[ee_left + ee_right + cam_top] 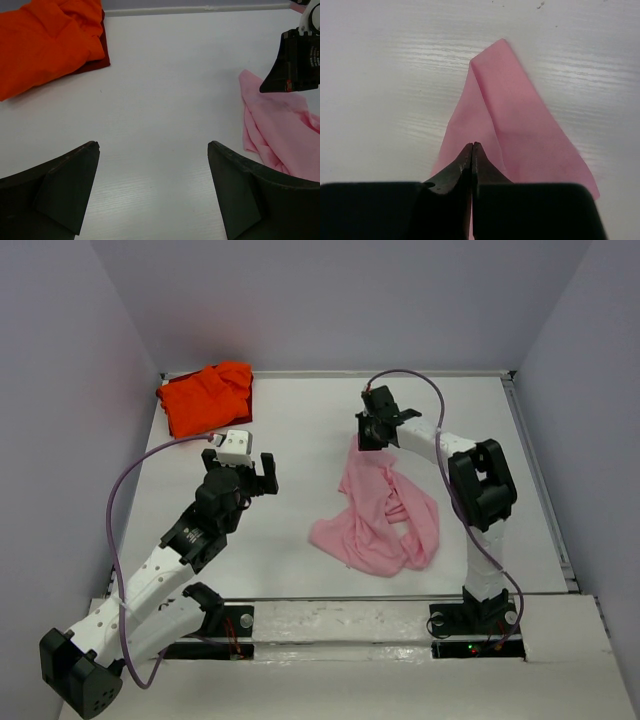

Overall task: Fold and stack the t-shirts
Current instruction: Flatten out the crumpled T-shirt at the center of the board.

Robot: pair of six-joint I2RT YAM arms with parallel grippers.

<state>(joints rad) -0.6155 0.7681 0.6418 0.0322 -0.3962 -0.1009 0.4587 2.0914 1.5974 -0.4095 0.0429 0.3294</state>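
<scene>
**A:** What is the right end effector (374, 440) (472, 147) doing?

**B:** Its jaws are pressed together, and from here they look pinched on a fold of the pink t-shirt (385, 515) (520, 120). It sits at that shirt's far edge, where a narrow strip of cloth runs up to the tips.

**A:** And the rest of the pink t-shirt?

**B:** It is bunched and rumpled on the white worktop (300, 420), spreading from the pinched edge back towards the arm bases.

**A:** What about the left end effector (240, 468) (152, 145)?

**B:** Its jaws stand wide apart with nothing between them. It hangs over bare worktop to the left of the pink t-shirt, not touching it.

**A:** Where is the other shirt?

**B:** The orange-red t-shirt (205, 397) (45, 45) lies folded in a compact bundle well apart from the pink t-shirt, off to its far left and beyond the left end effector. Neither arm touches it, and the two shirts are not stacked.
</scene>
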